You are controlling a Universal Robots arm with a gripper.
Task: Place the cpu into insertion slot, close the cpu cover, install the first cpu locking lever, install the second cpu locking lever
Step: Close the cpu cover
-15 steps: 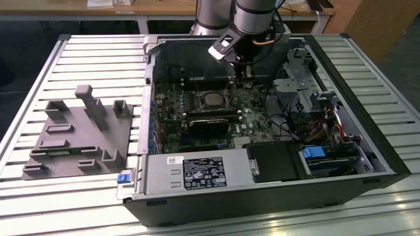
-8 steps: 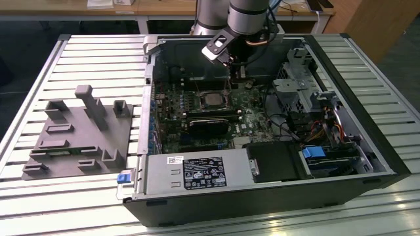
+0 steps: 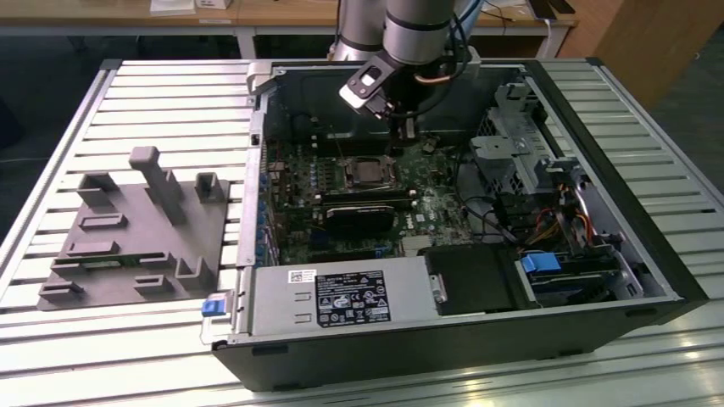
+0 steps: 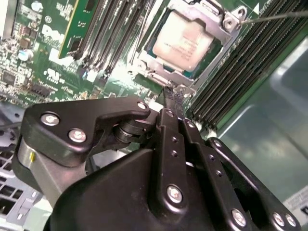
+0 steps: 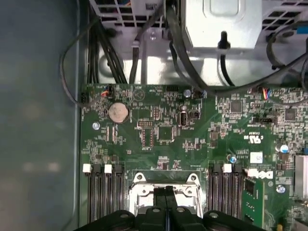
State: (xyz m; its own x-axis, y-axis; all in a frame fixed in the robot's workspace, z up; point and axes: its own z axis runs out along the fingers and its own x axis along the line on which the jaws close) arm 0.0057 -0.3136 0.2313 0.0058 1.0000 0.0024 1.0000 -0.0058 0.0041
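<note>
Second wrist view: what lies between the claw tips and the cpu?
In the second wrist view, only the near rim of the closed cpu cover lies between the claw, poised at the cover's edge, and the cpu.

In the second wrist view the gripper is black and seen from close behind, with its two fingers pressed together and nothing visible between them. Their tips are at the edge of the cpu cover, a silvery frame that lies flat around the cpu. The pale metal top of the cpu shows through the cut-out of the cover. A screw sits at one corner of the cover, and a thin metal rod runs away from that corner. Black memory slots stand on both sides of the cover on the green board.
</note>
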